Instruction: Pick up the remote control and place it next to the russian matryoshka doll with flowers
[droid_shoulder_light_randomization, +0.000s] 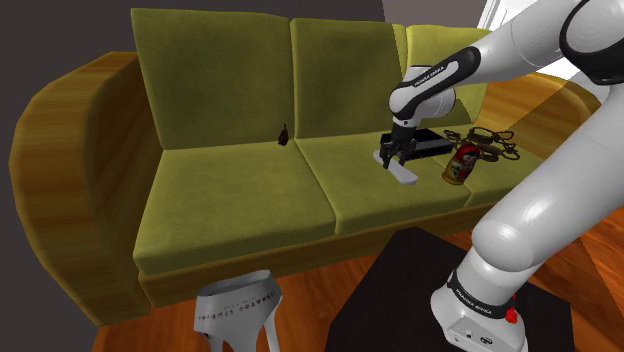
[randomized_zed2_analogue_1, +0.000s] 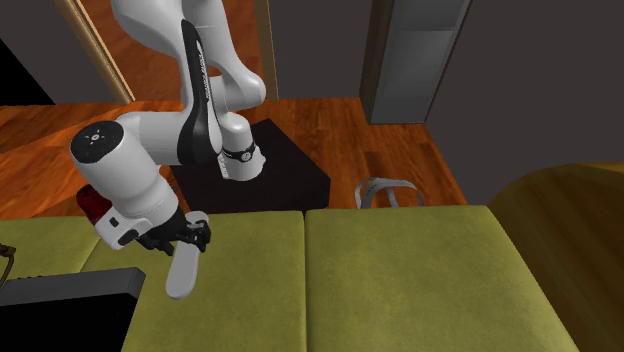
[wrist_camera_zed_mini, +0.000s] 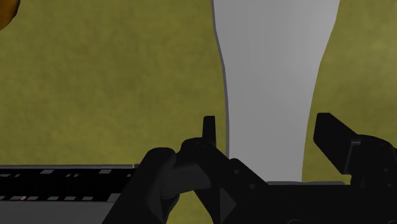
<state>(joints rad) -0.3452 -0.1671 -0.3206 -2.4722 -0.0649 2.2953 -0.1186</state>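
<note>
A long pale grey remote control (droid_shoulder_light_randomization: 402, 170) lies on the middle olive seat cushion of the sofa (droid_shoulder_light_randomization: 240, 190). My black gripper (droid_shoulder_light_randomization: 393, 155) points down over the remote's near end. In the wrist view the remote (wrist_camera_zed_mini: 273, 83) runs between my fingers (wrist_camera_zed_mini: 208, 130), which stand apart with a thin gap on each side, so the gripper (wrist_camera_zed_mini: 267, 124) is open around it. The second exterior view puts the gripper (randomized_zed2_analogue_1: 186, 238) over the remote (randomized_zed2_analogue_1: 183, 272). The red and gold matryoshka doll (droid_shoulder_light_randomization: 460, 163) stands on the same cushion, towards the shoulder view's right of the remote.
A flat black box (droid_shoulder_light_randomization: 425, 143) lies just behind the remote, and a brown wire object (droid_shoulder_light_randomization: 490, 142) is behind the doll. A small dark item (droid_shoulder_light_randomization: 284, 135) leans at the sofa back. A white stool-like thing (droid_shoulder_light_randomization: 238, 312) stands on the wooden floor beside my black stand (droid_shoulder_light_randomization: 400, 290).
</note>
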